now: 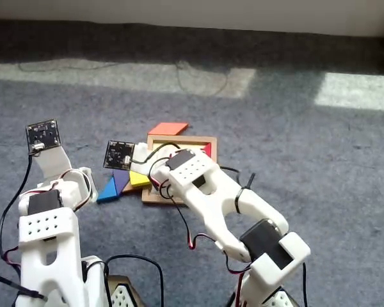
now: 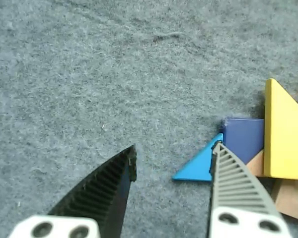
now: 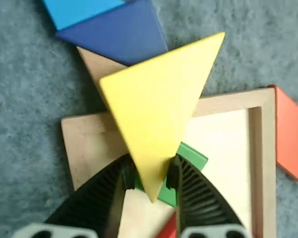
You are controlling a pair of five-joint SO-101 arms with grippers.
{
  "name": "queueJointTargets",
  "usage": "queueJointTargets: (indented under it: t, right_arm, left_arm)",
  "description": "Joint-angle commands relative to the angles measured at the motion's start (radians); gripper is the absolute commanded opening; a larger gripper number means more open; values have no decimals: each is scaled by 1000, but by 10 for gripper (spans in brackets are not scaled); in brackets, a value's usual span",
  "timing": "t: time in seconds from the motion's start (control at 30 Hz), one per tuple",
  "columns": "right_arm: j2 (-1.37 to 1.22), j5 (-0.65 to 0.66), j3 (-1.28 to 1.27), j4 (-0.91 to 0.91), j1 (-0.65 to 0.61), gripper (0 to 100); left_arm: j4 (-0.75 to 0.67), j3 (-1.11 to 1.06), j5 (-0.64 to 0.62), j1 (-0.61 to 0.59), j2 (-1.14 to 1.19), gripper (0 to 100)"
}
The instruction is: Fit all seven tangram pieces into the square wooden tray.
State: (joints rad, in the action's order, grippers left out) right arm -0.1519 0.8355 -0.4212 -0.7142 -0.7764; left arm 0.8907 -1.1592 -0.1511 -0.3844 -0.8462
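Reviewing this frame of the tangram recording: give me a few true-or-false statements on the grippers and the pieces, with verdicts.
1. The right gripper is closing on the yellow triangle. True.
2. The left gripper holds the light blue triangle. False: it is open above the carpet beside that triangle and holds nothing.
3. The orange piece lies inside the wooden tray. False: it lies on the carpet outside the tray's rim.
4. A green piece lies in the tray, partly under the yellow triangle. True.
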Motion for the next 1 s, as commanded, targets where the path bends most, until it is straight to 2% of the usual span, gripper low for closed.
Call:
queueJointTargets:
  t: [0.0,0.2,0.77,0.97]
  right_arm:
    - [31,9,18,-36,18,45]
    - [143,5,13,-127,18,5]
    - [116,5,15,-125,56,5]
    - [-27,5,28,-124,58,5]
  left_arm:
    - [-15,47,-6,-8,-24,248]
    - [-15,47,-6,-8,-24,248]
    - [-35,44,-6,-8,-24,248]
    - [-35,44,-6,-8,-24,248]
